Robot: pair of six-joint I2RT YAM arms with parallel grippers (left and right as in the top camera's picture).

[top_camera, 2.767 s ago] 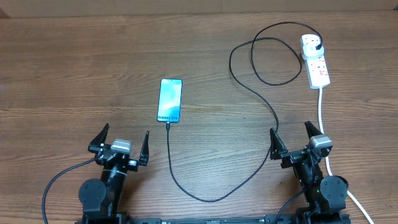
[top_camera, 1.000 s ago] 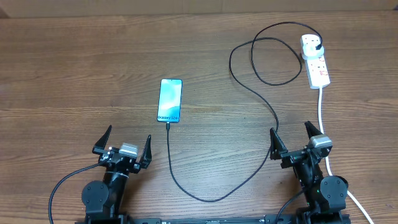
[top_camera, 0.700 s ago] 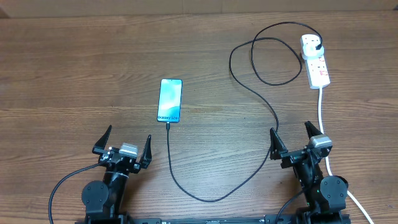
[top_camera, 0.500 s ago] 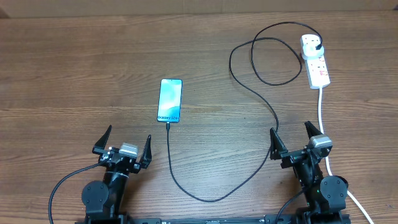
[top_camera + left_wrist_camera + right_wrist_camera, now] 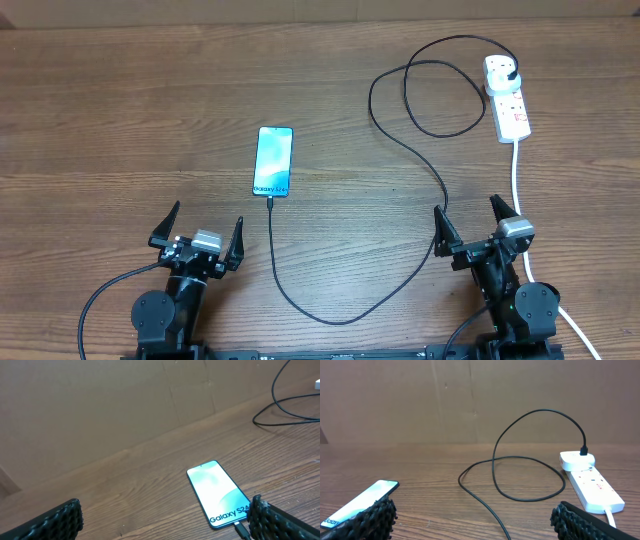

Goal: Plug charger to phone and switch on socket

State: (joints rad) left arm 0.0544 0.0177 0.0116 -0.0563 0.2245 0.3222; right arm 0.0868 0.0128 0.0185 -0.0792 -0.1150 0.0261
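The phone (image 5: pixel 273 161) lies face up near the middle of the table (image 5: pixel 120 120), in the same spot as in every earlier view. The charger (image 5: pixel 271 235) meets its lower edge, so the tip looks seated. From there the black cable runs down towards me, curls right and loops up to its plug (image 5: pixel 512 75), which sits in the socket (image 5: pixel 508 100) at the far right. None of this has shifted.

The only change is my own. My left gripper (image 5: pixel 206 210) turned and settled a little a couple of seconds ago and has been motionless for the last second. My right gripper (image 5: pixel 465 205) has not moved at all. Both are spread wide, empty and pulled back to the near edge, well apart from everything.

I judge the plugging done. Whether the red switch is on I cannot tell.
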